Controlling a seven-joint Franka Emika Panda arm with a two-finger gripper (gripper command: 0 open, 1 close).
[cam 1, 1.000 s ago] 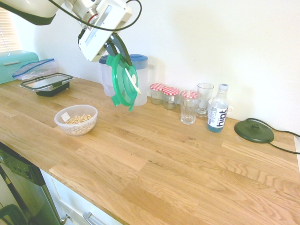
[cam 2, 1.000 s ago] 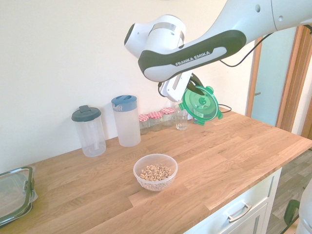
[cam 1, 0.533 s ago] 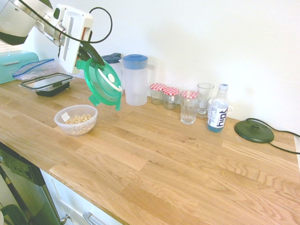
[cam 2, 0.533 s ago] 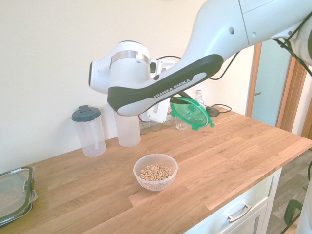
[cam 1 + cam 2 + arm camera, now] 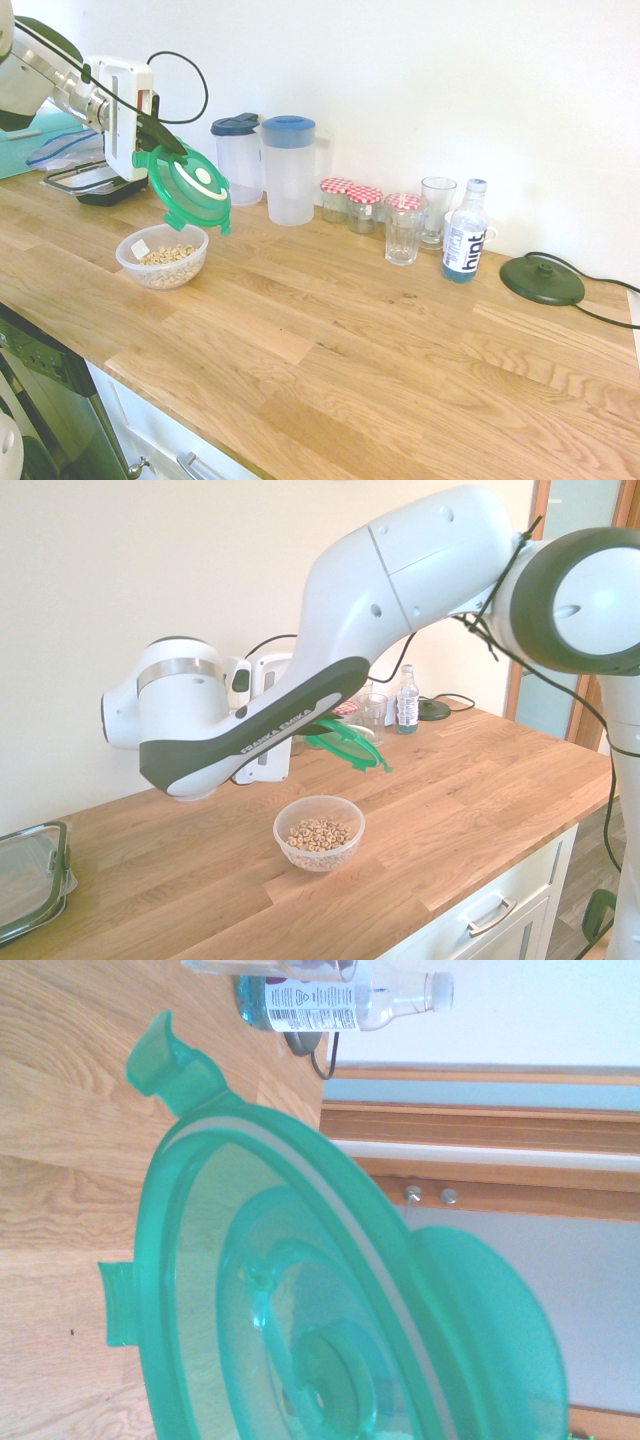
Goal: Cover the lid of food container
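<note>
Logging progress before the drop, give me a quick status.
Tool shut on round translucent green plastic lid, tilted in the air. Small clear plastic bowl of cereal uncovered below it. Nothing between them.

Opposite countertop (image 5: 330,330) views (both wide), close wrist view

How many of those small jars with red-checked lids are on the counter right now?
3, in a row by the wall: two touching beside the blue-lidded white pitcher, at and, and one behind a ribbed clear glass. Others may be hidden.
</note>
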